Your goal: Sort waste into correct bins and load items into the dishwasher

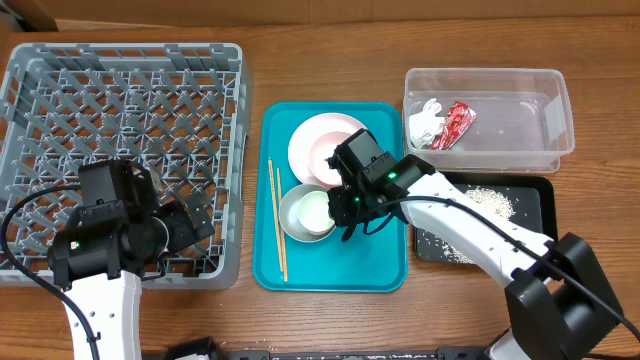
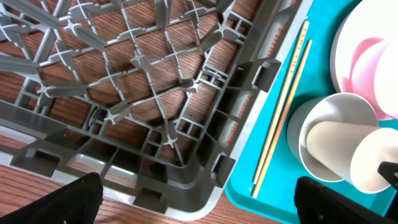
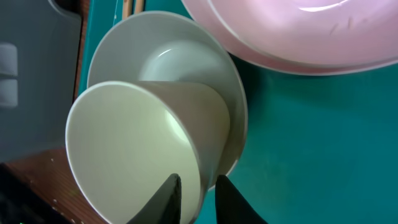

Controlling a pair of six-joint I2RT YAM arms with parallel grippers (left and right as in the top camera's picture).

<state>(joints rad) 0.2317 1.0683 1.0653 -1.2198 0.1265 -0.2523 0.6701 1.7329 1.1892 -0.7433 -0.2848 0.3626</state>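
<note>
My right gripper (image 1: 350, 205) (image 3: 198, 193) is closing on the rim of the small white cup (image 1: 315, 210) (image 3: 130, 149). The cup lies tilted inside the greyish-white bowl (image 1: 295, 215) (image 3: 161, 50) on the teal tray (image 1: 385, 270). The pinkish bowl (image 1: 330, 150) (image 3: 298, 31) sits on the white plate (image 1: 303, 140) behind it. Wooden chopsticks (image 1: 277, 220) (image 2: 283, 106) lie along the tray's left side. My left gripper (image 1: 190, 225) (image 2: 199, 205) is open and empty over the near right corner of the grey dish rack (image 1: 120, 110) (image 2: 155, 93).
The clear tub (image 1: 500, 85) at the back right holds the red wrapper (image 1: 458, 124) and white tissue (image 1: 425, 124). The black tray (image 1: 535, 215) in front of it holds rice grains (image 1: 490, 200). My right arm reaches across the black tray's left edge.
</note>
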